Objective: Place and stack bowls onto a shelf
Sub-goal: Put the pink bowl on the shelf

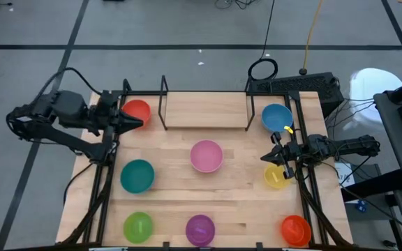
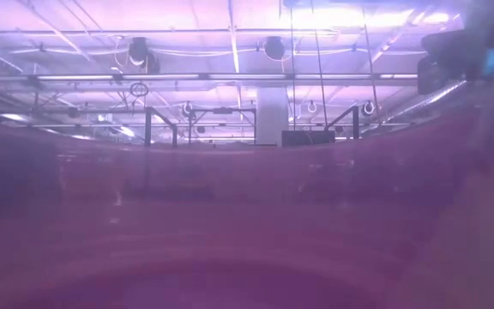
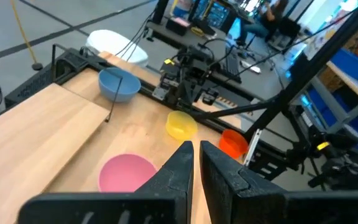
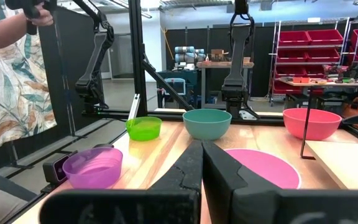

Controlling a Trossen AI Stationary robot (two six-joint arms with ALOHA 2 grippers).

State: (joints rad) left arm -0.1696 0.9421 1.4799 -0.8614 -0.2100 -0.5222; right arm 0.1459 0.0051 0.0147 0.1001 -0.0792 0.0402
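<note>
At the top centre of the high view we see the shelf (image 1: 204,109), a light plank framed by thin black rods, with nothing on it and open wood in front. Just left of it sits the red bowl (image 1: 137,110), and just right the blue bowl (image 1: 276,116). Below, the pink bowl (image 1: 206,155) stands mid-table with free room all round, the teal bowl (image 1: 137,175) to its left, the yellow bowl (image 1: 276,176) near the right edge. Along the bottom edge lie the green bowl (image 1: 138,226), purple bowl (image 1: 200,228) and orange-red bowl (image 1: 295,229), well apart. All are small, round, glossy plastic. Our left gripper (image 1: 142,122) hangs beside the red bowl, fingers pressed together, empty; our right gripper (image 1: 264,158) hovers between blue and yellow, likewise clenched on nothing.
</note>
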